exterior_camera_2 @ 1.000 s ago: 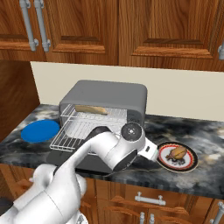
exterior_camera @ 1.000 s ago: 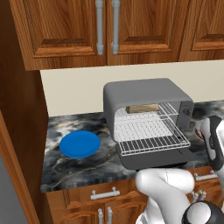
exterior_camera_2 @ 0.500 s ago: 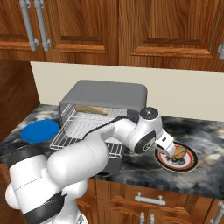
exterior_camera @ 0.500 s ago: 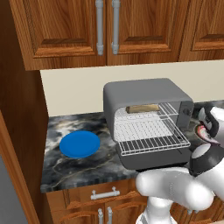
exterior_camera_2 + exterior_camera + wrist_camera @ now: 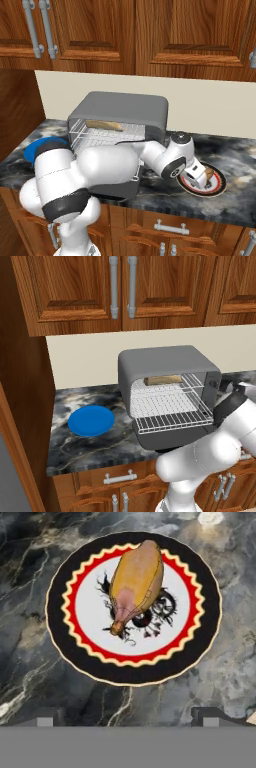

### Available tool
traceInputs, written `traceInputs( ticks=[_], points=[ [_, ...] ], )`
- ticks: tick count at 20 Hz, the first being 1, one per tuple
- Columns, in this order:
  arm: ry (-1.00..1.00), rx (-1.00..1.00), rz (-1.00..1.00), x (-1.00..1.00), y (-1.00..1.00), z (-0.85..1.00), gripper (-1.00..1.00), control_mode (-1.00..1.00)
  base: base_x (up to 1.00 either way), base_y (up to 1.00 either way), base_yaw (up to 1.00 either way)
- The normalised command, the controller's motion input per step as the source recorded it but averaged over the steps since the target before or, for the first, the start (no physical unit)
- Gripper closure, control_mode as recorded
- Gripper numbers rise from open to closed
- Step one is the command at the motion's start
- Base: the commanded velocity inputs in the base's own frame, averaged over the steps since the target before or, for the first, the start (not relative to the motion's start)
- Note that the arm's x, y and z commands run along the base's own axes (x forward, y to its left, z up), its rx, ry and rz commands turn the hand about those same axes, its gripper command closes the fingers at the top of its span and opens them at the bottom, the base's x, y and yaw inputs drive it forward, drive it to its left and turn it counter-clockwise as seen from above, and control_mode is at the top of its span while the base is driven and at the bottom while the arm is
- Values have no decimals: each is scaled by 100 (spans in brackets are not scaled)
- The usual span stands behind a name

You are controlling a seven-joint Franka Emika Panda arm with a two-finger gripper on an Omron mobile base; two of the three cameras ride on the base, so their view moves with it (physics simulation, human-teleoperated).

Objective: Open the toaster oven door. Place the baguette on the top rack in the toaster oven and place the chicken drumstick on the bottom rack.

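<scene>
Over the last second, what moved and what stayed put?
The arm swung to the right, bringing the open end effector over the plate holding the chicken drumstick; nothing was gripped. The baguette stayed on the top rack, toaster oven door open, blue plate unmoved.

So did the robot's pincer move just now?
Yes. In the right base view the pincer swung right, away from the toaster oven, and now hangs open over the plate with the chicken drumstick.
</scene>
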Motion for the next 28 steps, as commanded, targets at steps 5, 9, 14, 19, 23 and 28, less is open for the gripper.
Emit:
traceInputs(
  ticks=[5, 9, 14, 19, 23, 28],
  points=[
    [0, 0, -1, 45, -12, -14, -100, -100, 0, 0, 0],
    [0, 0, -1, 18, -35, -8, -100, -100, 0, 0, 0],
    [1, 2, -2, 3, -34, -29, -100, -100, 0, 0, 0],
    [0, 1, -2, 25, -29, -16, -100, -100, 0, 0, 0],
    [0, 2, 0, 38, -29, 0, -100, -100, 0, 0, 0],
    [0, 9, 1, 34, -31, 0, -100, -100, 0, 0, 0]
  ],
)
